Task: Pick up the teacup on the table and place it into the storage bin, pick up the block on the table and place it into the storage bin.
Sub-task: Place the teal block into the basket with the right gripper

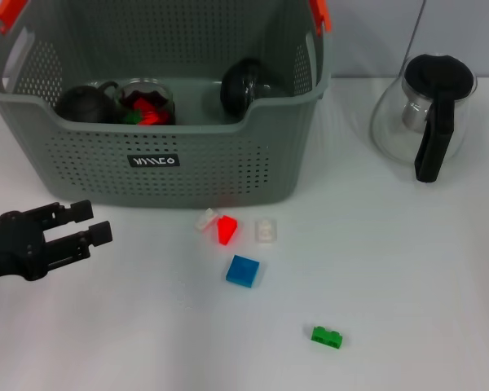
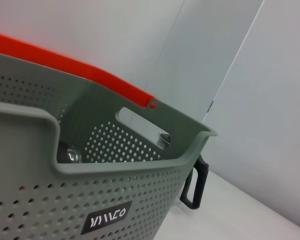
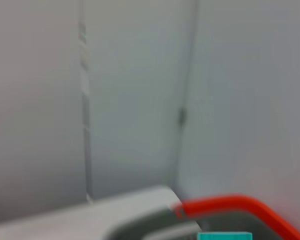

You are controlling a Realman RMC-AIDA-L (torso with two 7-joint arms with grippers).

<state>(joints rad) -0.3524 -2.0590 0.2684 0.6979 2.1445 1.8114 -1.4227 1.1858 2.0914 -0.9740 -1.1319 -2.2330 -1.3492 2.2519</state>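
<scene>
The grey perforated storage bin [image 1: 171,155] sits at the far left of the white counter [image 1: 407,293], its orange handle clips [image 1: 8,12] at the top corners and a small black label [image 1: 154,160] on its near wall. Inside it lie a dark teacup [image 1: 85,103] on the left, a glass cup [image 1: 146,102] holding something red beside it, and another dark rounded teacup [image 1: 246,85] tipped on its side toward the right.

Blocks are scattered on the counter just in front of the bin: a small white block [image 1: 205,219], a red block [image 1: 226,230] touching or nearly touching it, a clear block [image 1: 266,231] just to the right, a blue block [image 1: 243,270] a little nearer, and a green block [image 1: 327,336] well apart, closer still.

The left pincer [image 1: 98,223] hovers low over the counter at the left edge, in front of the bin's near left corner, its black fingers [image 1: 81,211] parted with nothing between them. Its wrist camera looks along the bin's labelled wall [image 2: 110,200].

The right pincer is out of the head view; its wrist camera catches an orange rim [image 3: 240,205], a wall and the teal block it is holding.

A glass teapot [image 1: 424,114] with a black lid and handle stands to the right of the bin, at the back.
</scene>
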